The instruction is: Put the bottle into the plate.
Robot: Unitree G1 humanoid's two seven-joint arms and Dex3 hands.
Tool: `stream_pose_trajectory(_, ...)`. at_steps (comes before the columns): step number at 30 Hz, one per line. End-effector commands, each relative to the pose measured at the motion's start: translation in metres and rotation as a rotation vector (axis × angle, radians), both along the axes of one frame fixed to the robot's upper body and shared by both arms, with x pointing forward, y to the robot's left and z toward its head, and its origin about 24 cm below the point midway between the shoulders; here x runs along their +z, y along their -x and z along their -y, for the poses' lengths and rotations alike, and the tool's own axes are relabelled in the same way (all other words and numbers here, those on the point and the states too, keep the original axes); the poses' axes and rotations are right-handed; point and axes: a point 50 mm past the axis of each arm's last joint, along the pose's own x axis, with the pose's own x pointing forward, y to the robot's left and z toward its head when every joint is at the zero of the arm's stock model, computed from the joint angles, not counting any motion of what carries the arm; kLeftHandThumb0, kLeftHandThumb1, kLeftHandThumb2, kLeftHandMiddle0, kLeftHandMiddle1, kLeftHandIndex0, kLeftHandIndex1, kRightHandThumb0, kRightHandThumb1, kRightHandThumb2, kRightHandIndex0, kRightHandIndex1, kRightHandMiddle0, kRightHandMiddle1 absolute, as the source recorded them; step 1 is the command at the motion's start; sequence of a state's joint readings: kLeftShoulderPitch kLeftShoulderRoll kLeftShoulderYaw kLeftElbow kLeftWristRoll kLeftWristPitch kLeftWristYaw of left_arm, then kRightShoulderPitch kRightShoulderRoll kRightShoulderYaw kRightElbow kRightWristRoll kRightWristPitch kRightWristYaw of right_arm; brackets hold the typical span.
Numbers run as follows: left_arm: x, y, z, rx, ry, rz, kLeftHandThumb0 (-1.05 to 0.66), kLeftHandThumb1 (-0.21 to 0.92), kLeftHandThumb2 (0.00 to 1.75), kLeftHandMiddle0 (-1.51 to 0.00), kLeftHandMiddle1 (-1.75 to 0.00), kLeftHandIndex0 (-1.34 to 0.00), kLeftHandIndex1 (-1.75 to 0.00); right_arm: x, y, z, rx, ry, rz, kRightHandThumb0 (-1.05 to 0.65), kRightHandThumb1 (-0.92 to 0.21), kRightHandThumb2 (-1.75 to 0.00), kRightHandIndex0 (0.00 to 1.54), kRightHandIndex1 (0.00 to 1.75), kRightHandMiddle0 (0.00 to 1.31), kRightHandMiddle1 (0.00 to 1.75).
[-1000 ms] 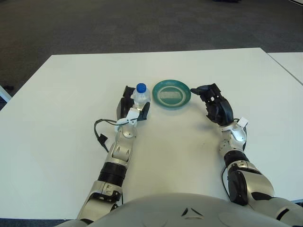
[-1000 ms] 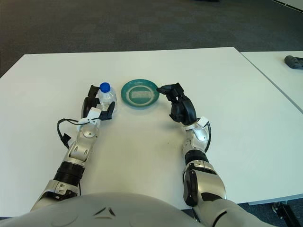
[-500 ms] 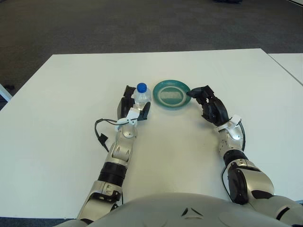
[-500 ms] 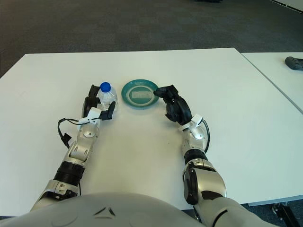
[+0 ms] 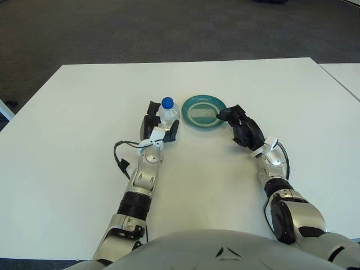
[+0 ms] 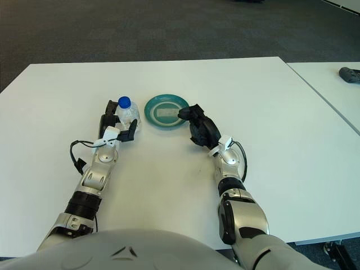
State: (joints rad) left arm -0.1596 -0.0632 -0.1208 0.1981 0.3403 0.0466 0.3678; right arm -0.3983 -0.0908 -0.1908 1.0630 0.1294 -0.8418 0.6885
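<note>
Right robot hand has swung inward over the last second, from a spot right beside the teal plate's right rim to the plate's near-right rim, where its dark fingertips now appear to touch or overlap the edge. Whether those fingers are pinching the rim or only resting on it cannot be told; they look curled together, with nothing clearly held.

Left robot hand has not shifted in that time. It sits just left of the plate with its fingers wrapped around the small clear bottle with a blue cap, which stands upright on the white counter, close beside the plate's left rim but not yet in it.

My reading is that the right robot hand has come in to steady the plate, so the lift and short rightward carry of the bottle is probably the step about to start. The bottle is unmoved, so the task itself is barely advanced.
</note>
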Motion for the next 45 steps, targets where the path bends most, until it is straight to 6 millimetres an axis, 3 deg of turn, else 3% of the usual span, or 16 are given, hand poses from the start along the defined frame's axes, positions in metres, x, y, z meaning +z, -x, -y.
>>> stream_pose_trajectory(1, 0.03, -0.015, 0.004, -0.022, 0.015, 0.145, -0.48, 0.27, 1.37, -1.21, -1.75, -0.64, -1.75, -0.066, 0.068, 0.012, -0.08, -0.063, -0.295, -0.81, -0.92, -0.75, 0.5, 0.78, 0.16, 1.2)
stream_pose_trajectory(11, 0.034, -0.022, 0.008, -0.039, -0.016, 0.136, -0.48, 0.27, 1.36, -1.21, -1.75, -0.64, -1.75, -0.071, 0.074, 0.009, -0.081, -0.1, -0.32, -0.82, -0.92, -0.74, 0.51, 0.83, 0.19, 1.2)
stream_pose_trajectory(22, 0.034, -0.029, 0.011, -0.069, 0.009, 0.114, -0.48, 0.26, 1.38, -1.22, -1.75, -0.65, -1.75, -0.071, 0.076, 0.004, -0.041, -0.076, -0.315, -0.86, -0.92, -0.78, 0.53, 0.77, 0.27, 1.19)
stream_pose_trajectory(35, 0.034, -0.035, 0.017, -0.098, -0.002, 0.1, -0.48, 0.28, 1.36, -1.21, -1.75, -0.64, -1.75, -0.072, 0.075, 0.003, -0.052, -0.051, -0.324, -0.87, -0.92, -0.78, 0.53, 0.72, 0.25, 1.16)
stream_pose_trajectory(41, 0.034, -0.038, 0.02, -0.112, -0.001, 0.099, -0.47, 0.29, 1.34, -1.2, -1.75, -0.62, -1.75, -0.057, 0.052, 0.027, -0.129, -0.1, -0.284, -0.83, -0.92, -0.75, 0.54, 0.72, 0.21, 1.13)
stream_pose_trajectory(45, 0.031, -0.04, 0.023, -0.124, 0.0, 0.104, -0.47, 0.3, 1.33, -1.19, -1.75, -0.61, -1.75, -0.029, 0.032, 0.033, -0.186, -0.207, -0.095, -0.75, -0.92, -0.66, 0.53, 0.74, 0.16, 1.12)
